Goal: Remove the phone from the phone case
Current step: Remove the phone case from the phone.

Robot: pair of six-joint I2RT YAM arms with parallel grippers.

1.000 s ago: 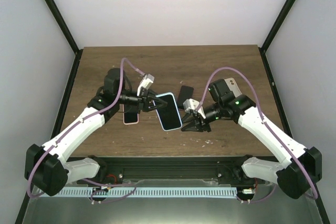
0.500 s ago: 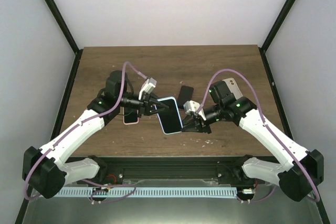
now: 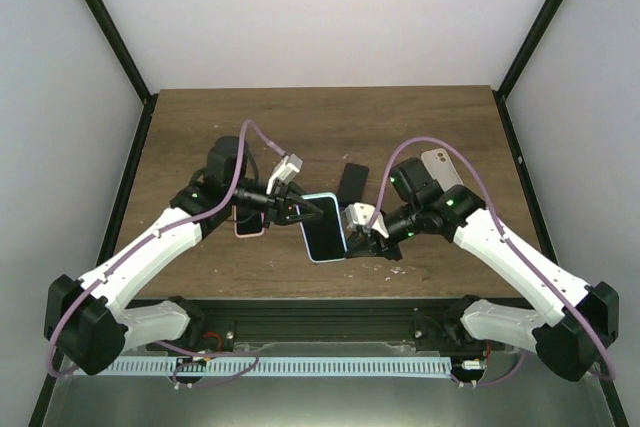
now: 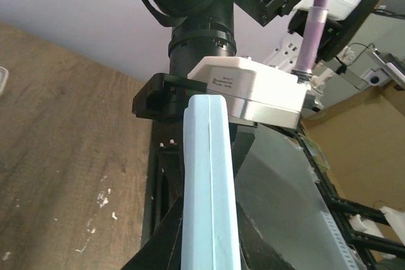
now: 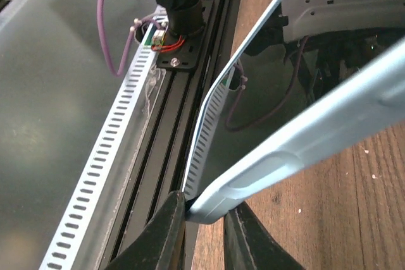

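The phone (image 3: 326, 230), dark screen up, sits in a light-blue phone case (image 3: 345, 228) and hangs tilted above the table's front middle. My left gripper (image 3: 300, 210) is shut on its left edge. In the left wrist view the blue case edge (image 4: 209, 181) runs up between the black fingers (image 4: 158, 245). My right gripper (image 3: 352, 232) grips the case's right corner. The right wrist view shows both fingers (image 5: 166, 235) pressed on the case's rounded corner (image 5: 215, 205), with the glossy phone screen (image 5: 272, 93) above it.
A pink phone (image 3: 248, 225) lies on the wooden table (image 3: 330, 122) beneath the left arm. Behind the held phone lies a black one (image 3: 352, 181). A pale phone (image 3: 441, 163) lies behind the right arm. The black front rail (image 5: 171, 93) runs along the table's front edge.
The left gripper carried the cased phone slightly toward the front. The right gripper moved slightly toward the front and its jaws closed onto the case.
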